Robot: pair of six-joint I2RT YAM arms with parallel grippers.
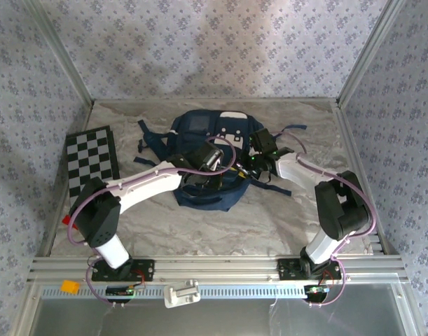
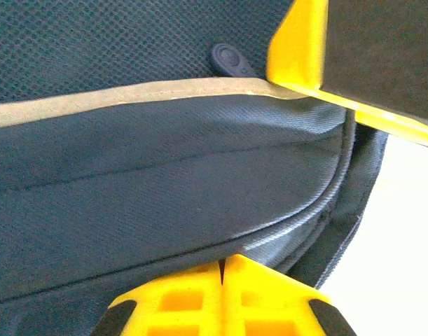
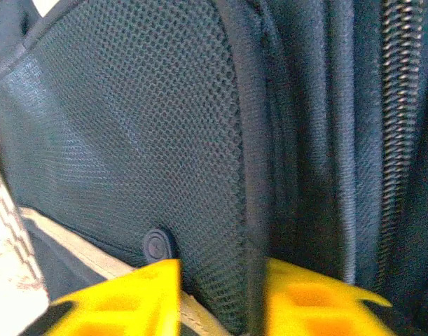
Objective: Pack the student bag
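The bag (image 1: 206,199) lies flat in the middle of the bench (image 1: 199,231), its white patch (image 1: 235,115) at the far end and dark straps (image 1: 145,145) trailing out on both sides. Both arms reach in over it, the left arm (image 1: 147,185) from its near-left side, the right arm (image 1: 298,171) from its right side, and their wrists meet above its middle.

The left end effector (image 2: 223,280) is closed. Its yellow fingertips (image 2: 178,301) are pressed together at the bag's rounded seam, just below the light stripe (image 2: 129,94). I cannot tell whether any fabric is caught between them. Above the stripe sits a small dark snap (image 2: 231,61) on the bag's mesh, and a yellow finger (image 2: 298,49) of the other arm is beside it.

The right end effector (image 3: 223,294) has its jaws partly apart against the bag's mesh pocket (image 3: 129,140). The pocket's dark edge binding (image 3: 254,175) runs into the gap between them, and nothing looks clamped. A zipper (image 3: 403,105) runs along the bag right of the binding.

A checkerboard (image 1: 93,164) lies left of the bag, well apart from it.
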